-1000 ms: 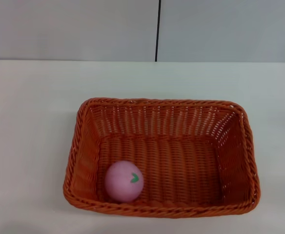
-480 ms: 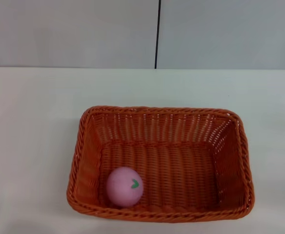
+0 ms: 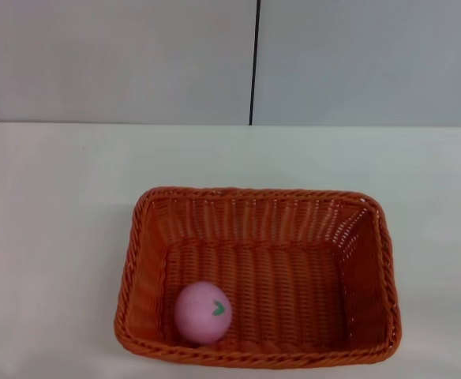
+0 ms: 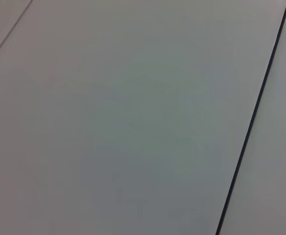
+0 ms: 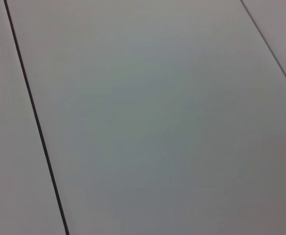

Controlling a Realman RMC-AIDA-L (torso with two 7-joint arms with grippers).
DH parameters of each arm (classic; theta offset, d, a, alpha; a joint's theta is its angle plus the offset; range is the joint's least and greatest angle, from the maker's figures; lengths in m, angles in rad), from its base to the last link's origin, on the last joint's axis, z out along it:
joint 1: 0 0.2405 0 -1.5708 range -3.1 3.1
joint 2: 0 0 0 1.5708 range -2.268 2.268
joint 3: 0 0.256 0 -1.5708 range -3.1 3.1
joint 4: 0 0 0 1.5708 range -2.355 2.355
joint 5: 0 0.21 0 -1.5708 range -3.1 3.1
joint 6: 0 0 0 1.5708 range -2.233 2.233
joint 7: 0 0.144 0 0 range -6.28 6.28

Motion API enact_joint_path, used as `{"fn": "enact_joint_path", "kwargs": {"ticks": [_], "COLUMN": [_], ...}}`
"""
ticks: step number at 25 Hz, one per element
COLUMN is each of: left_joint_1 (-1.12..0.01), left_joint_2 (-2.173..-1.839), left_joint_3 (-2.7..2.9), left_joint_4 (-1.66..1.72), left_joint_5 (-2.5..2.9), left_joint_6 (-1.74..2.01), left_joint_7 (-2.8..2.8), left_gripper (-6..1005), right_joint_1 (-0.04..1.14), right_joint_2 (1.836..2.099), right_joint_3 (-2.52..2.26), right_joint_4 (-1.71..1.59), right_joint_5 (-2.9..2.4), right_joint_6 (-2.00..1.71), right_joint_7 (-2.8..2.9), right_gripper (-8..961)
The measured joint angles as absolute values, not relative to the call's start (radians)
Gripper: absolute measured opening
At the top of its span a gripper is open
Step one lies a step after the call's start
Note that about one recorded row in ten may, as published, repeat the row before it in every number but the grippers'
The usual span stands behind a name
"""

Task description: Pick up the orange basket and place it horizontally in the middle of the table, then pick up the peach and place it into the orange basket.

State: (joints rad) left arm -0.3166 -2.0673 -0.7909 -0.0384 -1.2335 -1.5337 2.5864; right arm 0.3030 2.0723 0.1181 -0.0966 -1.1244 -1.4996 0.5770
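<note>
No text, label, brand, number or sign can be read in any view; the small light-pink ball-shaped toy peach (image 3: pixel 204 312) bears only a tiny green leaf mark.

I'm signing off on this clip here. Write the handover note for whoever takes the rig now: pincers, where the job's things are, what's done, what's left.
Pincers: neither the left nor the right pincer shows in any view; both wrist cameras see only plain grey panels with a dark seam.
Things: the orange basket sits upright on the table, long side across the head view, roughly central and near the front edge. The peach lies inside it, on the floor at the near corner on the robot's left, green leaf mark showing.
Done: basket placed, peach in basket.
Left: nothing visible; just confirm where the arms are parked.
</note>
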Motion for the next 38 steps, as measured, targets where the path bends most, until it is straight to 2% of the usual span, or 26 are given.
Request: {"fn": "enact_joint_path", "kwargs": {"ticks": [38], "left_joint_1": [-0.317], "left_joint_2": [-2.067], "left_joint_3": [-0.791], "left_joint_4": [-0.038], "left_joint_5": [-1.233], "left_joint_6": [-1.534], "left_joint_7": [2.586], "left_gripper": [8], "right_joint_1": [0.303], "right_joint_2": [2.072], "right_joint_3": [0.118], "right_joint_4": [-0.097], "right_joint_5": [-1.124], "right_joint_6": [-1.500], "right_joint_7": [0.577], "right_gripper": [-1]}}
